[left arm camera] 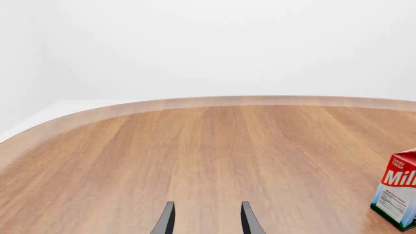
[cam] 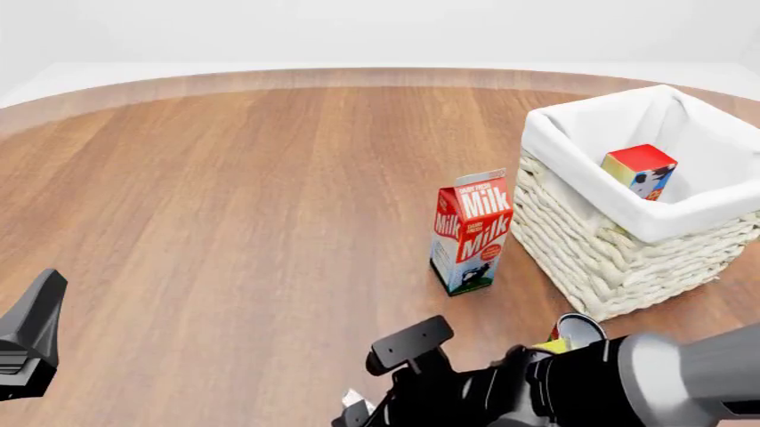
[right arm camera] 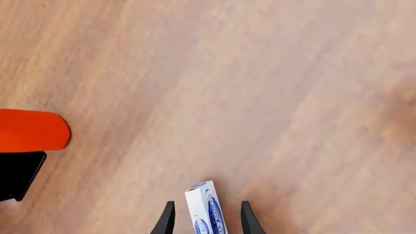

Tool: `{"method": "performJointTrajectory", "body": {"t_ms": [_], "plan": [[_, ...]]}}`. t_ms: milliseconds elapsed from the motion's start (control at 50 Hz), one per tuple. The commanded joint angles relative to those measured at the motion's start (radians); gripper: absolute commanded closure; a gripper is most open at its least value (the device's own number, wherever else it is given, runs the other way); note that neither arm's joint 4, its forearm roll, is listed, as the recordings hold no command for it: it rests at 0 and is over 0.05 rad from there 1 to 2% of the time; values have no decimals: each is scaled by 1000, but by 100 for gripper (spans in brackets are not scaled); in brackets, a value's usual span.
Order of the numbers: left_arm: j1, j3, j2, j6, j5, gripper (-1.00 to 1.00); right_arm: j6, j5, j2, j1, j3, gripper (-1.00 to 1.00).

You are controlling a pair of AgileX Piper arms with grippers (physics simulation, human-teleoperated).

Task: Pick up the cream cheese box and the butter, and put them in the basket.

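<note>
Two arms work at the wooden counter (cam: 238, 196). The butter (cam: 639, 171) lies tilted inside the basket (cam: 618, 258), against its white cloth lining, at the counter's far right. A milk carton (cam: 471, 233) stands upright just beside the basket's left wall. The right gripper (right arm camera: 205, 222) shows the cream cheese box (right arm camera: 204, 209) standing on edge between its fingers; whether they press on it or only straddle it cannot be told. In the front view that arm crosses the bottom edge, with a white corner showing by its tip. The left gripper (left arm camera: 206, 219) is spread apart, grasping nothing, above bare wood.
</note>
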Motion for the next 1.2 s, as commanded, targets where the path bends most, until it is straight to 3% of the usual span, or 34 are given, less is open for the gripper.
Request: {"method": "performJointTrajectory", "body": {"t_ms": [20,200,220,700,1200], "plan": [[0,0,0,0,0,-100,34,-17,23,7,3,-100],[0,0,0,0,0,-100,36,-27,31,11,2,-100],[0,0,0,0,0,-100,37,-27,31,12,2,100],[0,0,0,0,0,-100,-4,44,-22,-2,-42,100],[0,0,0,0,0,-100,-124,257,-135,-38,-192,100]]}}
